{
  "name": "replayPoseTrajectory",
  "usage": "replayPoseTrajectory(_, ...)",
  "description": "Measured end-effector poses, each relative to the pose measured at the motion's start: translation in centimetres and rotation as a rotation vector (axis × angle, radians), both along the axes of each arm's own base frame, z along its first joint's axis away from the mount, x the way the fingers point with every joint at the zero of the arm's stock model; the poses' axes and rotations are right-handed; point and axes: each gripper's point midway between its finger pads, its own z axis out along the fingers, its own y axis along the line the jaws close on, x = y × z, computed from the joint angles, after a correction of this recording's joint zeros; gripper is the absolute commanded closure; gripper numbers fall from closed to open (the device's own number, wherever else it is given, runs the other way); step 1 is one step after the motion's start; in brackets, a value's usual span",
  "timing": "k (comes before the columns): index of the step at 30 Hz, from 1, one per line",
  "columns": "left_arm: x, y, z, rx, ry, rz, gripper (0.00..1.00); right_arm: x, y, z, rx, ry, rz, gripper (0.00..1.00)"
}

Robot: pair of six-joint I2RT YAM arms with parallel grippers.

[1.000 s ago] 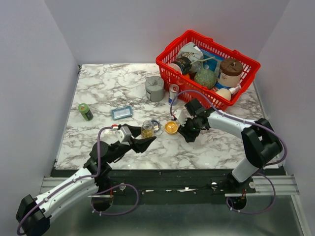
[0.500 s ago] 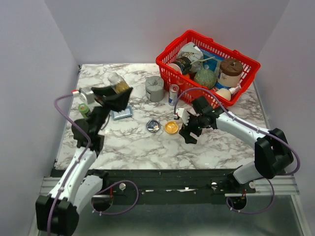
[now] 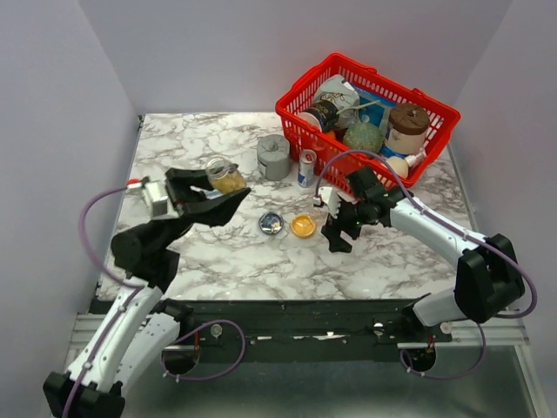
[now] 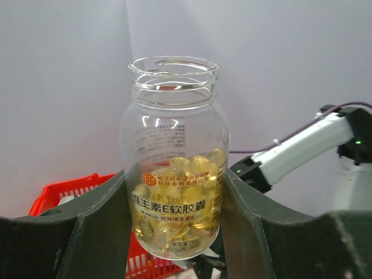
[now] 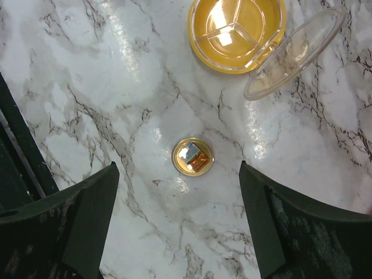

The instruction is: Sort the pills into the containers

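L hand (image 4: 174,232) pinches open pill jar (image 4: 174,145), held up; R hand (image 5: 177,174) spread over gold cap (image 5: 193,157) nr orange dish (image 5: 237,29).

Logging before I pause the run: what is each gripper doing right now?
Left gripper: closed on the open glass pill bottle.
Right gripper: open, holding nothing.

Glass pill bottle (image 4: 174,168): dark print reads "维生素E软胶囊"; smaller line at 6 o'clock, "补充维生素E". Round logo at 9 o'clock and other fine print illegible.
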Motion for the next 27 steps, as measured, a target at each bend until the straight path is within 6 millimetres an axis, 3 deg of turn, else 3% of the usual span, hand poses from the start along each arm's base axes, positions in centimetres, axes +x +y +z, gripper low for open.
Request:
replayPoseTrajectory(1,1.2,-0.2,-0.4,0.005,0.017,0.005,1.0,-0.1,0.1,0.0,0.003,0.002,0.002,0.07)
replayPoseTrajectory(3,3.2,-1.9,-3.5,0.061,0.115,-0.01,1.0,-0.2,0.1,0.2,0.017,0.01,0.002,0.05)
replayPoseTrajectory(6,3.4,-4.6,-10.2,0.204,0.237,-0.049,1.0,-0.4,-0.1,1.0,0.052,0.016,0.001,0.02)
replayPoseTrajectory(13,3.6,-4.8,-15.9,0.3,0.223,-0.017,1.0,-1.1,0.2,5.2,0.193,-0.037,0.04,0.01)
replayPoseTrajectory(18,4.4,-6.1,-22.4,0.4,0.296,-0.014,1.0,-1.4,0.5,8.1,0.287,-0.07,0.056,0.01)
replayPoseTrajectory(21,4.8,-7.1,-25.7,0.467,0.348,-0.015,1.0,-0.9,-0.1,9.4,0.331,-0.071,0.024,0.01)
replayPoseTrajectory(27,6.2,-7.4,-30.3,0.538,0.452,0.042,1.0,0.2,-1.9,11.2,0.399,-0.078,-0.061,0.01)
